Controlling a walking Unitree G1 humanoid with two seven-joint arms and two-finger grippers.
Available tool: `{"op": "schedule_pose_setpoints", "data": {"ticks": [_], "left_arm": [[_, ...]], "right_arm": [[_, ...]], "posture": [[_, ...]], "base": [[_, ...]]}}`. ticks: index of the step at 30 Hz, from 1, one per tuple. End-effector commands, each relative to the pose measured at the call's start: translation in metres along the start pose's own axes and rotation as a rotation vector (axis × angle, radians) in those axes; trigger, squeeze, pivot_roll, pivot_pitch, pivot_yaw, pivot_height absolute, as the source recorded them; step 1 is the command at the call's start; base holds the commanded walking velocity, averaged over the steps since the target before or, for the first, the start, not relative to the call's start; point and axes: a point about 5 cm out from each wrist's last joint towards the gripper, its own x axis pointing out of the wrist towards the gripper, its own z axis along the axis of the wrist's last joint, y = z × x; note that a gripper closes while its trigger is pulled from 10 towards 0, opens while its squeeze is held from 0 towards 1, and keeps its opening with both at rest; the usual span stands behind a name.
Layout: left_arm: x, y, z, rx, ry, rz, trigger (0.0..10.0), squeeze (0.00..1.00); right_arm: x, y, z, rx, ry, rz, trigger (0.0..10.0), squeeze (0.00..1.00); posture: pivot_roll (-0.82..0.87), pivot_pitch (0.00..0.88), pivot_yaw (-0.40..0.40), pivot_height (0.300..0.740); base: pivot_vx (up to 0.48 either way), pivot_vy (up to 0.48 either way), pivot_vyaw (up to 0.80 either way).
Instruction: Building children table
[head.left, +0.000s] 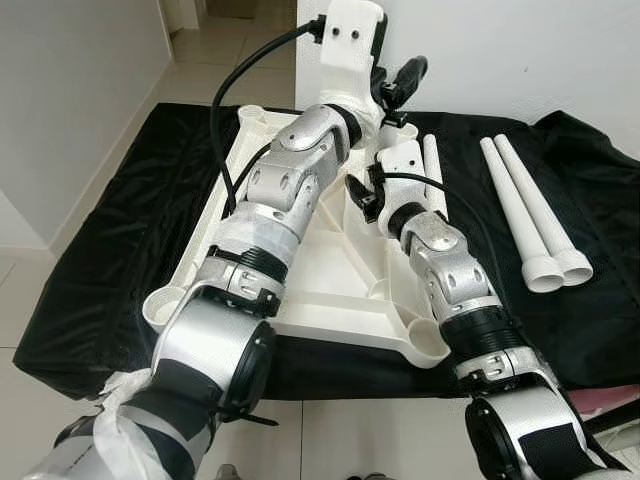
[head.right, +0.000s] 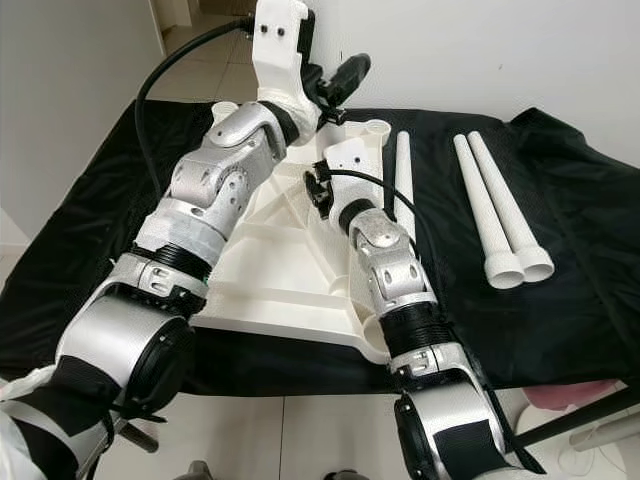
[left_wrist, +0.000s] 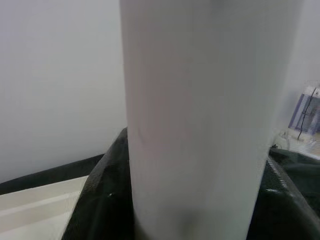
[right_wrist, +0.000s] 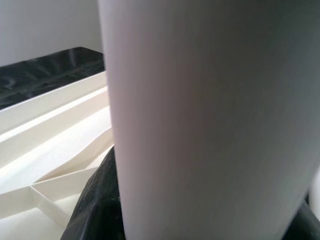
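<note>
Both arms are up over the far end of the upturned white plastic children's tabletop (head.left: 330, 280), which lies ribbed underside up on the black cloth-covered counter (head.left: 110, 260), its round leg sockets showing at the corners. The left pincer (head.left: 398, 82) is raised near the far corner of the tabletop, its black fingers (head.left: 405, 72) poking out beyond the white wrist housing; in the left wrist view a white plastic tube leg (left_wrist: 200, 120) stands upright right between the dark fingers, blurred and very close, so this pincer looks pressed onto the tube. The right pincer (right_wrist: 200, 220) sits lower, beside the same corner; its wrist view shows another stretch of smooth white tube (right_wrist: 210, 115) close against the dark fingers with the tabletop's ribs behind, but how far those fingers are spread I cannot tell from here. Just beside the right forearm a third white leg tube (head.right: 404, 180) lies flat on the cloth along the tabletop's edge. Well off to the right, two more long white leg tubes (head.left: 530, 215) lie side by side, touching, flared ends toward the robot. Pale tiled floor (head.left: 215, 50) runs past the counter on the left. No readable writing or brand mark anywhere.
</note>
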Motion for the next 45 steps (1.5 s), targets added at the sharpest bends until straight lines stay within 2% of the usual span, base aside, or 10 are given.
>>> {"op": "schedule_pose_setpoints", "data": {"ticks": [1, 5, 8, 9, 18, 24, 29, 32, 41, 45], "left_arm": [[0.001, -0.014, 0.003, -0.015, -0.017, -0.106, 10.0, 1.0], [-0.007, -0.027, 0.004, 0.03, -0.042, -0.244, 10.0, 1.0], [-0.009, -0.029, 0.003, 0.035, -0.04, -0.258, 10.0, 1.0], [-0.011, -0.029, 0.003, 0.038, -0.043, -0.27, 10.0, 0.0], [-0.028, -0.013, 0.006, 0.0, -0.08, -0.208, 10.0, 0.0], [-0.042, -0.003, 0.0, -0.014, -0.063, -0.158, 10.0, 0.0], [-0.06, 0.008, -0.017, 0.011, -0.031, -0.118, 10.0, 0.0], [-0.082, 0.011, -0.037, 0.069, 0.011, -0.113, 10.0, 0.0], [-0.122, 0.01, -0.072, 0.152, 0.163, -0.201, 10.0, 0.0], [-0.131, 0.01, -0.084, 0.167, 0.233, -0.233, 10.0, 0.0]], "right_arm": [[-0.002, 0.001, -0.003, 0.033, 0.013, -0.012, 10.0, 0.0], [-0.007, -0.007, -0.007, 0.128, 0.012, -0.102, 10.0, 0.0], [-0.008, -0.008, -0.008, 0.133, 0.011, -0.118, 10.0, 0.0], [-0.009, -0.012, -0.009, 0.148, 0.011, -0.138, 10.0, 0.0], [-0.018, -0.037, -0.01, 0.228, -0.031, -0.292, 10.0, 0.0], [-0.027, -0.039, -0.011, 0.3, -0.071, -0.303, 10.0, 0.0], [-0.04, -0.037, -0.016, 0.319, -0.079, -0.312, 10.0, 0.0], [-0.054, -0.035, -0.014, 0.421, -0.137, -0.294, 10.0, 0.0], [-0.066, -0.044, -0.007, 0.378, -0.211, -0.316, 10.0, 0.0], [-0.065, -0.048, -0.007, 0.367, -0.212, -0.322, 10.0, 0.0]], "posture": [[0.0, 0.0, -0.028, 0.74], [0.0, 0.0, -0.022, 0.74], [0.0, 0.0, -0.023, 0.74], [0.0, 0.0, -0.024, 0.74], [0.01, 0.0, -0.016, 0.74], [0.01, 0.0, -0.017, 0.74], [0.01, 0.0, -0.024, 0.74], [0.01, 0.0, -0.024, 0.74], [0.0, 0.0, -0.034, 0.74], [0.01, 0.0, -0.039, 0.74]], "base": [[0.0, 0.0, 0.0], [0.0, 0.0, 0.0], [0.0, 0.0, 0.0], [0.0, 0.0, 0.0], [0.0, 0.0, 0.0], [0.0, 0.0, 0.0], [0.0, 0.0, 0.0], [0.0, 0.0, 0.0], [0.0, 0.0, 0.0], [0.0, 0.0, 0.0]]}}
